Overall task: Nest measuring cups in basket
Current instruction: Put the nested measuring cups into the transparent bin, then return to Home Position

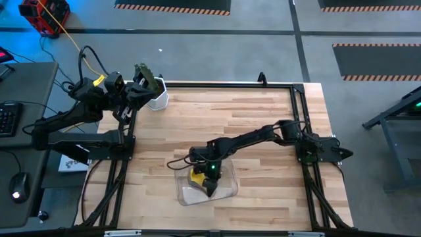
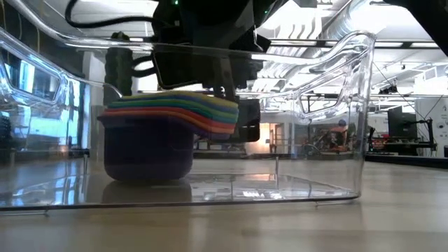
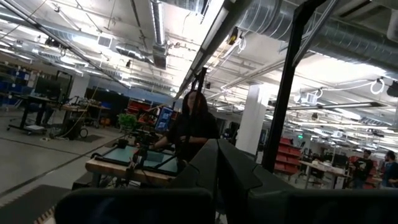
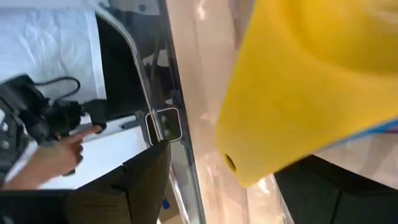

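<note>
Right gripper [image 1: 209, 179], seen from above: I'm down inside the basket [image 1: 231, 191] at the table's near edge, over the measuring cups [image 1: 197, 176]; yellow shows on top. Left gripper [image 1: 146, 80] waits raised at the far-left corner by a white pot [image 1: 159, 101].

Low view: cups [image 2: 168, 112] nested in one stack on the basket floor [image 2: 280, 187]; my gripper [image 2: 210, 66] directly above.

Right wrist view: fingers [image 4: 140, 183] spread either side of the yellow handle [image 4: 298, 93], not clamped.

Left wrist view: only the room beyond; left fingers — cannot tell.
</note>
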